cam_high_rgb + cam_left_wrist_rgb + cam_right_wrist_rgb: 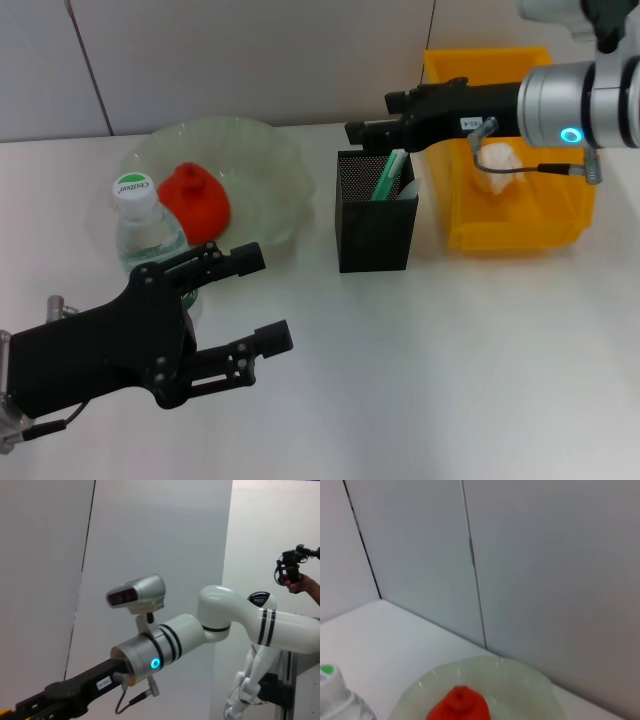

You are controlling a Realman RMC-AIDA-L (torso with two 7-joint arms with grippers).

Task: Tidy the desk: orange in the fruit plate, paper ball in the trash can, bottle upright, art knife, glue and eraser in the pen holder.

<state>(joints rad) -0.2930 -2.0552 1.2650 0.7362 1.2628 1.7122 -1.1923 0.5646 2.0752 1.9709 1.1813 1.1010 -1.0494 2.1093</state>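
Observation:
The orange [195, 200] lies in the clear glass fruit plate [270, 160] at the back left; it also shows in the right wrist view [460, 705]. The water bottle [140, 228] with a white cap stands upright in front of the plate. My left gripper [262, 298] is open and empty, high over the table just right of the bottle. My right gripper [365, 130] hovers right above the black mesh pen holder [375, 225], which holds a green item [388, 178]. A white paper ball [497, 165] lies in the yellow trash can [520, 235].
The right arm [165, 645] shows in the left wrist view against a white wall. A grey wall runs behind the table. The white tabletop [470, 370] stretches in front of the pen holder and trash can.

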